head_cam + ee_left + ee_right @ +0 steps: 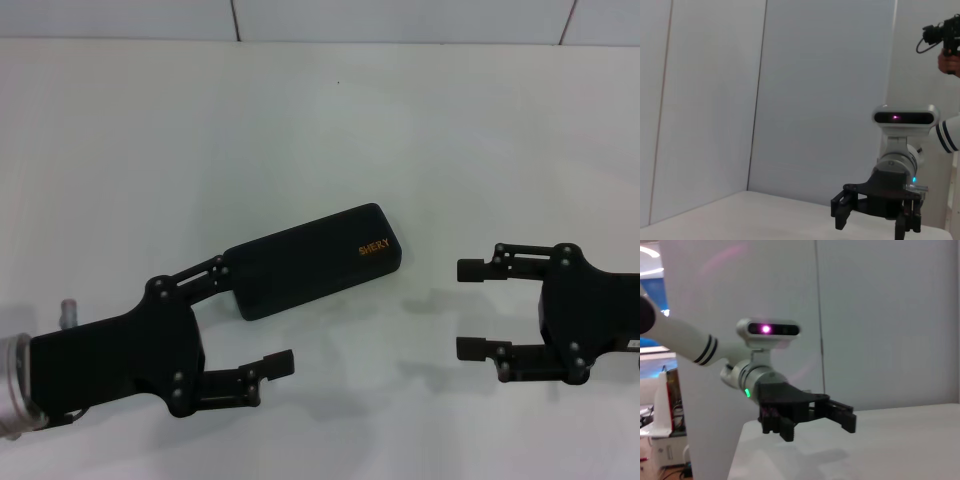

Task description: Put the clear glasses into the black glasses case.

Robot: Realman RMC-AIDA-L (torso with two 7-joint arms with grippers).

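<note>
White table (300, 130), closed black glasses case (315, 262) flat on it, lying diagonally.

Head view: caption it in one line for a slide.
Closed black glasses case on the white table, left end effector open at its near end, right end effector open beside it.

Black glasses case (315, 261) lay flat on the white table (300, 120), lid shut, angled diagonally w/ the orange SHERY lettering at its far right end. Slim, rounded corners. Clear glasses weren't visible in any view.
</note>
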